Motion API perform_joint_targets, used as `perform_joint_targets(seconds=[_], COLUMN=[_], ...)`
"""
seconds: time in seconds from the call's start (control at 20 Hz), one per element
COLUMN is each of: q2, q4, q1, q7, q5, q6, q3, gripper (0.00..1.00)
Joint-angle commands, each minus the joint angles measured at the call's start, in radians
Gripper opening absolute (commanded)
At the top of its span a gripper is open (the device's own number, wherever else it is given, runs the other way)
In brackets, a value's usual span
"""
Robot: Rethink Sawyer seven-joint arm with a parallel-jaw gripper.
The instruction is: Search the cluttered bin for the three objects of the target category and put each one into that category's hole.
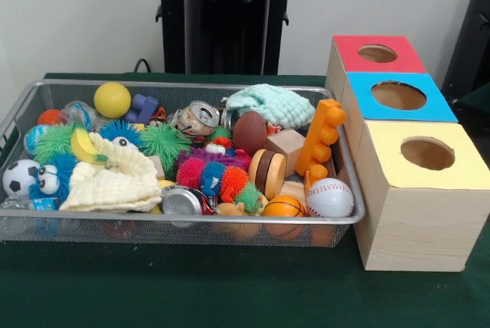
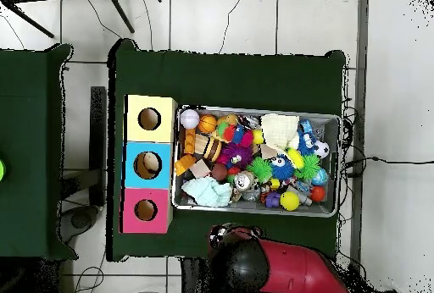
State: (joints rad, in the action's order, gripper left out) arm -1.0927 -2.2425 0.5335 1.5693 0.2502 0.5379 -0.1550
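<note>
The robot's pedestal (image 1: 223, 14) is cut off by the top edge, and the cluttered bin's (image 1: 191, 221) lower toys lie buried under others.

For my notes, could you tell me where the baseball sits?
Front view: the baseball lies in the bin's near-right corner, beside the small basketball.

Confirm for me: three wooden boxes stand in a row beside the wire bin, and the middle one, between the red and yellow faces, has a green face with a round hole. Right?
Not quite. The middle box has a bright blue face, not green, as the front view shows. The rest holds: it sits between the red-faced box and the yellow-faced box, beside the wire bin, and its face has a round hole.
</note>
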Motion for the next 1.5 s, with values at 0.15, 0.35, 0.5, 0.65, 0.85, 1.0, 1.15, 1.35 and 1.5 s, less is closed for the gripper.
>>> perform_joint_targets(seconds=[0.15, 0.35, 0.5, 0.65, 0.85, 1.0, 1.15, 1.35, 1.5], q2=[0.186, 0.233, 0.263, 0.293, 0.293, 0.294, 0.287, 0.294, 0.332], q4=[0.174, 0.227, 0.282, 0.316, 0.358, 0.384, 0.406, 0.429, 0.462], q1=[0.187, 0.259, 0.292, 0.342, 0.388, 0.405, 0.407, 0.425, 0.457], q7=[-0.36, -0.414, -0.461, -0.525, -0.58, -0.61, -0.632, -0.663, -0.675], q5=[0.21, 0.286, 0.351, 0.391, 0.431, 0.467, 0.508, 0.523, 0.528], q6=[-0.019, 0.039, 0.119, 0.171, 0.238, 0.272, 0.301, 0.322, 0.304], q3=[-0.293, -0.374, -0.411, -0.458, -0.479, -0.482, -0.475, -0.476, -0.478], gripper=[1.0, 1.0, 1.0, 1.0, 1.0, 1.0, 1.0, 1.0, 1.0])
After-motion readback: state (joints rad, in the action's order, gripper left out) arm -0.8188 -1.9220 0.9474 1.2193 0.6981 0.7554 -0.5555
